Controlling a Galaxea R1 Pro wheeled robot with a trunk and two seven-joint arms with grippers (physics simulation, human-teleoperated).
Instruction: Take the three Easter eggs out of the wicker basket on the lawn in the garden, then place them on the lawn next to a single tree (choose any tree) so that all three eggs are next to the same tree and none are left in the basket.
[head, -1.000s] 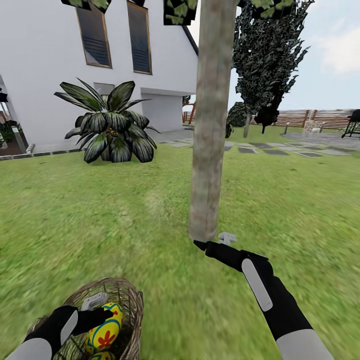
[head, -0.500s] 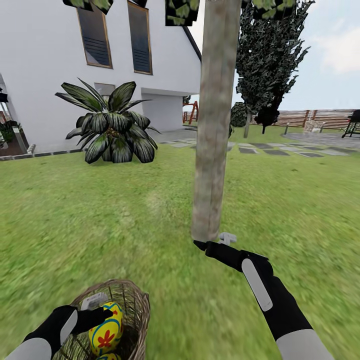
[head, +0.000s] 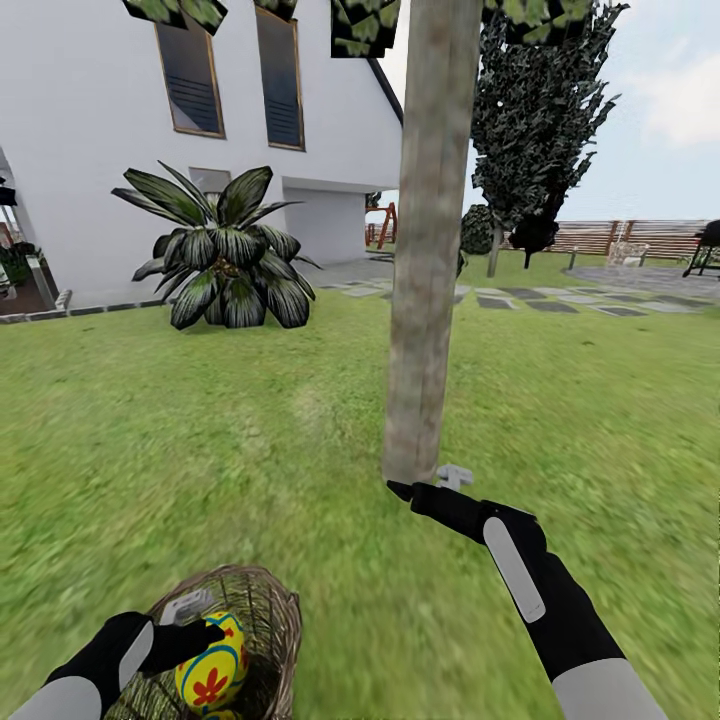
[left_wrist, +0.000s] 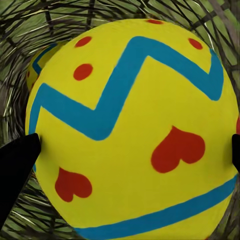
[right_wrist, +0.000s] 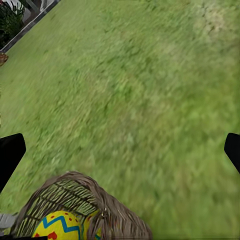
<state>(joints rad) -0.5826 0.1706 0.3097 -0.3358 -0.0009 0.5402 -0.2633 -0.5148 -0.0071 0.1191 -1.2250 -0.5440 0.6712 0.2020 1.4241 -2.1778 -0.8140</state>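
Left claw (head: 205, 630) holds an egg (head: 212, 665) in basket (head: 270, 610); lift straight, clear rim. Right claw (head: 425, 487) is wide, near tree (head: 425, 300).

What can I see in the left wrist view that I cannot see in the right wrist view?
Left wrist view: one Easter egg up close between the left gripper's dark jaws, with red hearts, red dots and blue zigzag bands. Right wrist view: the wide lawn, the wicker basket's outer rim, and the right gripper's jaws spread over grass. Shared: yellow painted eggs inside the woven basket.
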